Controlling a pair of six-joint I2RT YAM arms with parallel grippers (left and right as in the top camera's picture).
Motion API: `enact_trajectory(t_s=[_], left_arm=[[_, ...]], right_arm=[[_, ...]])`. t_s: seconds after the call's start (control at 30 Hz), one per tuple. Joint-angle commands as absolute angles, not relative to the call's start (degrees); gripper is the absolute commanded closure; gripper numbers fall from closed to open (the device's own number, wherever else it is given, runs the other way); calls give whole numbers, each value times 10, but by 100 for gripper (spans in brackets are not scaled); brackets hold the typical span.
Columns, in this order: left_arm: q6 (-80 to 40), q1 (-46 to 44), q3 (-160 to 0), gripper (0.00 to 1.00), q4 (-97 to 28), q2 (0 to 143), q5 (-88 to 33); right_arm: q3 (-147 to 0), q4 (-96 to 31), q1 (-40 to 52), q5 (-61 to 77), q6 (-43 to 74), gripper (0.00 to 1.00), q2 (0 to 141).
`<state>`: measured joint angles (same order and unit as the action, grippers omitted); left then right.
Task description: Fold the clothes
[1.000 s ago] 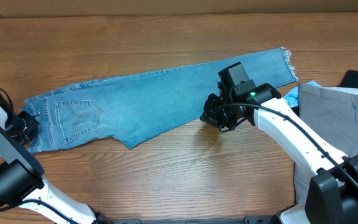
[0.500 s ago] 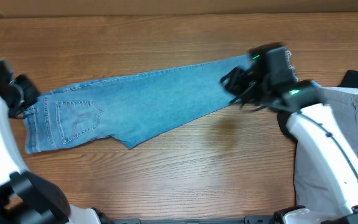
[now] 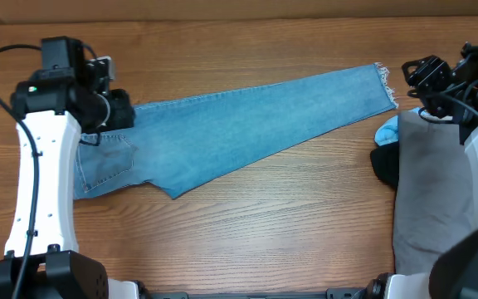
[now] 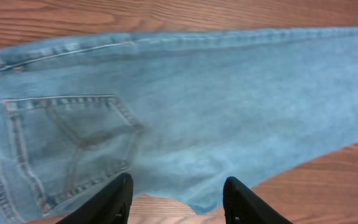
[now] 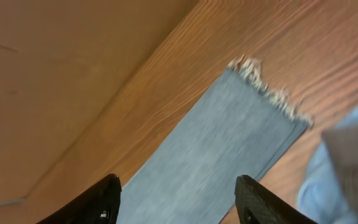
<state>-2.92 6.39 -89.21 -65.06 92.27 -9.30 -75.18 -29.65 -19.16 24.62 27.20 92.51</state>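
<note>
The clothes, light-blue jeans (image 3: 239, 129), lie flat and doubled lengthwise across the wooden table, waist at the left and frayed hem (image 3: 386, 83) at the right. My left gripper (image 3: 116, 112) hovers over the waist end and hides the waistband from overhead. In the left wrist view it (image 4: 178, 186) is open above the denim (image 4: 229, 99) beside a stitched back pocket (image 4: 73, 137), holding nothing. My right gripper (image 3: 413, 79) hangs just right of the hem. The right wrist view shows it (image 5: 178, 183) open over the leg (image 5: 222, 149), near the frayed edge (image 5: 266, 87).
Grey trousers (image 3: 438, 191) lie along the right edge under my right arm. A pale-blue garment (image 3: 387, 133) and a black one (image 3: 383, 166) sit beside them, close to the hem. A brown board (image 5: 55, 74) runs along the table's far side.
Both grippers have opened. The left arm swung from the table's left edge to over the waist end. The right arm left the mid-leg for the hem end. The jeans lie as before.
</note>
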Motion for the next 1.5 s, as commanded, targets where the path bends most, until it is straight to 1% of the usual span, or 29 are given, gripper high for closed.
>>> enact_trajectory(t_s=[0.0,0.37,0.5,0.6,0.73,0.83,0.97,1.03,1.07,1.1,1.13,1.17,1.23,1.27,1.37,1.47], left_arm=[[-29,54,-885,49,-655,927,-98],[-30,52,-882,49,-691,934,-100],[-30,52,-882,50,-689,934,-101],[-30,52,-882,49,-688,935,-101],[-30,52,-882,50,-687,935,-101],[-30,52,-882,50,-687,937,-101],[-30,52,-882,50,-688,944,-102],[-32,52,-882,50,-689,950,-102],[-34,52,-882,50,-690,953,-102],[-34,52,-882,50,-691,955,-102],[-34,52,-882,50,-690,959,-102],[-34,52,-882,49,-690,962,-102],[-34,52,-882,50,-688,968,-102],[-34,52,-882,49,-687,972,-102],[-34,52,-882,49,-690,980,-105],[-34,52,-882,50,-695,987,-116]], right_arm=[[-766,-269,-194,242,222,38,975],[-766,-133,-196,217,197,37,1150],[-768,-131,-197,209,200,38,1175],[-794,-172,-197,237,207,37,1177],[-900,-305,-197,258,212,37,1177],[-989,-375,-197,256,212,36,1178],[-1058,-414,-198,218,206,34,1178],[-1062,-415,-198,219,148,29,1178],[-1062,-421,-198,227,95,28,1179],[-1062,-438,-196,234,15,27,1181],[-1062,-470,-188,206,-62,27,1183],[-1062,-489,-181,159,-80,27,1183],[-1061,-513,-162,54,-84,24,1186],[-1061,-514,-151,24,-71,24,1187],[-1062,-502,-133,5,-16,16,1187],[-1061,-495,-131,6,17,16,1195]])
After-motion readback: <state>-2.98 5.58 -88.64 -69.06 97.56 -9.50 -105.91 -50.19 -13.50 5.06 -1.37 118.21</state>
